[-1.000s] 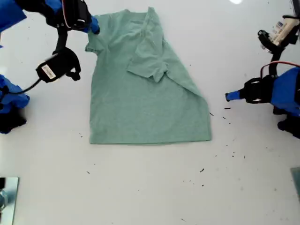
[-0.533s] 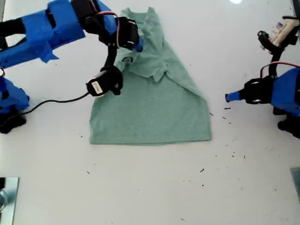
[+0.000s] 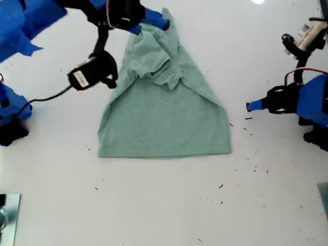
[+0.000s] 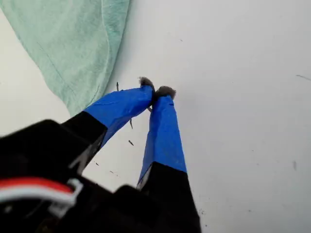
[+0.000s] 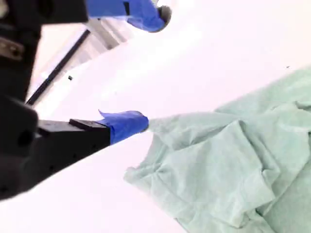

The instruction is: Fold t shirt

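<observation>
The pale mint-green t shirt (image 3: 164, 118) lies flat on the white table, hem towards the exterior view's bottom, with both sleeves folded in so its top is narrow. My second gripper (image 3: 156, 23) hovers at the shirt's collar end, open; in its wrist view (image 5: 151, 68) one blue fingertip (image 5: 131, 122) touches a bunched fold of the shirt (image 5: 218, 165) and the other stands well clear. My first gripper (image 3: 249, 106) rests at the exterior view's right, apart from the shirt, shut on nothing (image 4: 156, 92), with a corner of the shirt (image 4: 73, 43) beyond it.
Black specks (image 3: 246, 128) dot the table near the first gripper. A metal piece (image 3: 7, 215) sits in the exterior view's bottom left corner. The second arm's camera (image 3: 92, 74) and its cable (image 3: 46, 96) hang beside the shirt's edge on the exterior view's left.
My second gripper carried the sleeve on the exterior view's left inward over the shirt, let it go, and rose towards the collar. The first arm has not moved.
</observation>
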